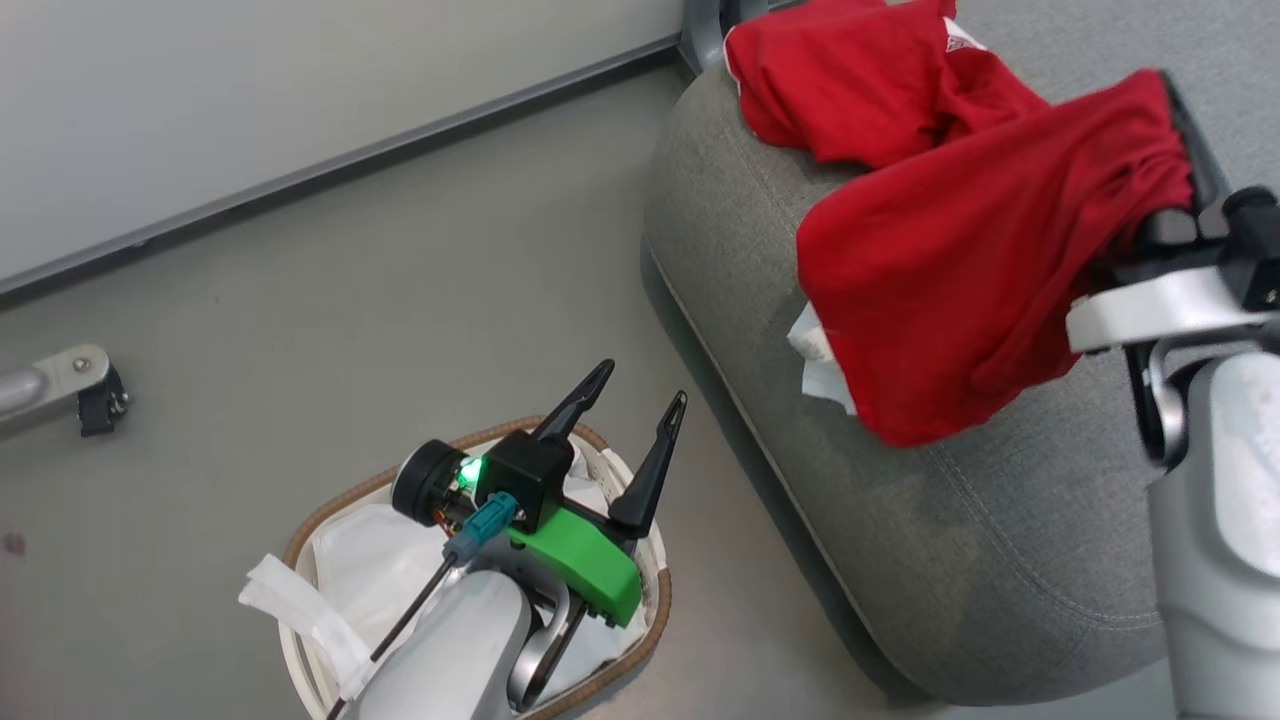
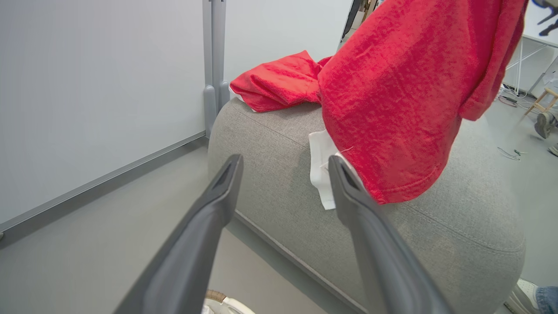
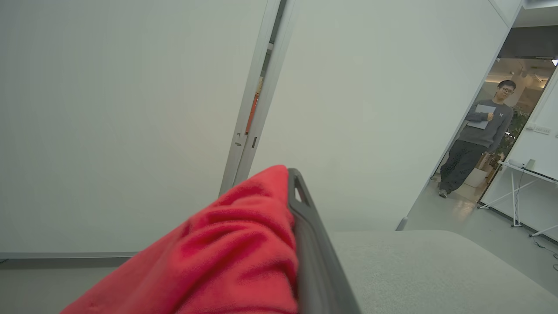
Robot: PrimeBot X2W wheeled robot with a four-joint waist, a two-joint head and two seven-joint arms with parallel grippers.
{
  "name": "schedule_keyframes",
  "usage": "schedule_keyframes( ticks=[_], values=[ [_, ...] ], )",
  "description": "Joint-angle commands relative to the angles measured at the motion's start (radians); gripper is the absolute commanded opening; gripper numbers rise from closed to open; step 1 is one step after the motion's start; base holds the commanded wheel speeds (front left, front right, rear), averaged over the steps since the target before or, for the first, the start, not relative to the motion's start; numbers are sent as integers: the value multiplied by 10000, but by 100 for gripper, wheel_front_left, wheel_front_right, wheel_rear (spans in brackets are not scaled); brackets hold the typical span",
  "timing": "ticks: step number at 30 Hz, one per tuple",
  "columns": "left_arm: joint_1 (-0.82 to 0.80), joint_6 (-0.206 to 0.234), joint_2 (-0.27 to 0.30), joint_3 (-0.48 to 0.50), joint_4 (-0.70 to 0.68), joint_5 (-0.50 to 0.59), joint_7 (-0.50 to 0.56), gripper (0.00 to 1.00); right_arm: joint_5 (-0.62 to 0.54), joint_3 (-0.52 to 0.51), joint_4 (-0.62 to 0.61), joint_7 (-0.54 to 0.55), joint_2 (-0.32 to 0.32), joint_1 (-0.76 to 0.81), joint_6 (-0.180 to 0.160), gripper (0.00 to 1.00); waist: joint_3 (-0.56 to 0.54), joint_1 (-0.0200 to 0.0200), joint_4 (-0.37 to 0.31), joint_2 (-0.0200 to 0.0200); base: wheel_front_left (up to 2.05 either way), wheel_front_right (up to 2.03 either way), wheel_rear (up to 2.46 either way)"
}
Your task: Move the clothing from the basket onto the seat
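Observation:
My right gripper [image 1: 1170, 95] is shut on a bright red garment [image 1: 960, 270], held above the grey seat [image 1: 980, 540]. The cloth hangs down, its lower hem touching the cushion, with a white tag [image 1: 820, 365] beside that hem. In the right wrist view the cloth [image 3: 226, 253] covers one finger; the other finger [image 3: 305, 226] shows bare. A second red garment [image 1: 850, 90] with white trim lies crumpled at the seat's far end. My left gripper [image 1: 644, 382] stands open and holds nothing above the basket [image 1: 320, 520], where the white liner [image 1: 370, 560] shows.
The basket stands on grey floor just left of the seat's front corner. A pale wall with a grey baseboard [image 1: 330, 165] runs behind. A metal leg with a caster [image 1: 70, 385] sits at the far left. A person [image 3: 479, 135] stands in a doorway beyond the seat.

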Motion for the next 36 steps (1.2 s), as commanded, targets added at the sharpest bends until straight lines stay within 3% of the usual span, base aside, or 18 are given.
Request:
schedule_keyframes(
  ticks=[1,14,18,23,36],
  values=[
    [-265,-34,158,-9,-61,106,-33,100,-32,-89,-11,-20,-192,-505,-14,0,795,0,159,-1,0,0,0],
    [-1275,-35,548,-194,-773,399,-32,100,-95,-1566,1160,-20,-2759,-4732,-14,0,2988,0,997,-1,0,0,0],
    [-1445,-35,636,-95,-914,499,-23,100,-200,-1956,1861,-20,-3094,-5388,-14,0,3514,0,1183,-1,0,0,0],
    [-1629,-35,687,-108,-1015,668,-23,100,-645,-2177,2744,-20,-3279,-5194,-14,0,4079,0,1421,-1,0,0,0],
    [-1688,-36,765,-2,-988,792,-23,100,-1219,-2946,3610,-20,-2060,-3235,-14,3,4373,0,1379,-1,0,0,0]
  ],
)
